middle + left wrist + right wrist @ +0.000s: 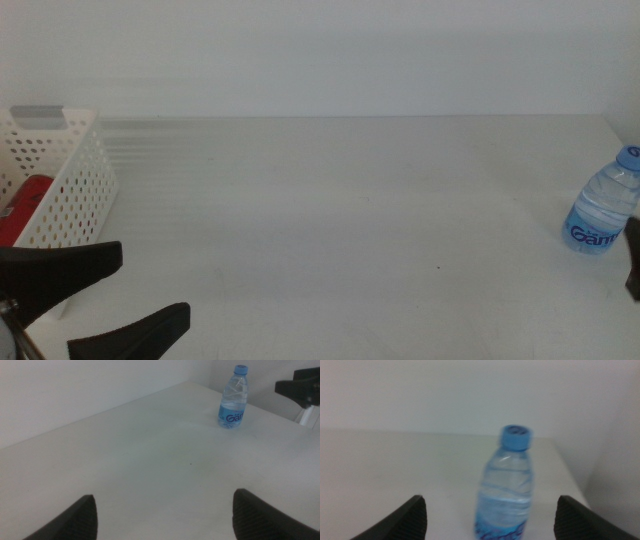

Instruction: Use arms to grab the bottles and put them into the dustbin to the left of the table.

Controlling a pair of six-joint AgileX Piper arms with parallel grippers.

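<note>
Left gripper [100,305] nearest, high above desk's [330,220] near-left corner, fingers [60,268] spread wide, holding nothing, just beside basket [70,185]. Red can [25,208] lies inside basket. Water bottle [603,203] upright at far right desk edge. Right gripper [490,517] faces it, bottle between its released fingers [407,517] but ahead, untouched.

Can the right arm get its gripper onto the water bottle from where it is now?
Probably yes. The water bottle stands upright, directly ahead of the open right gripper, and nothing shows between them on the table.
</note>
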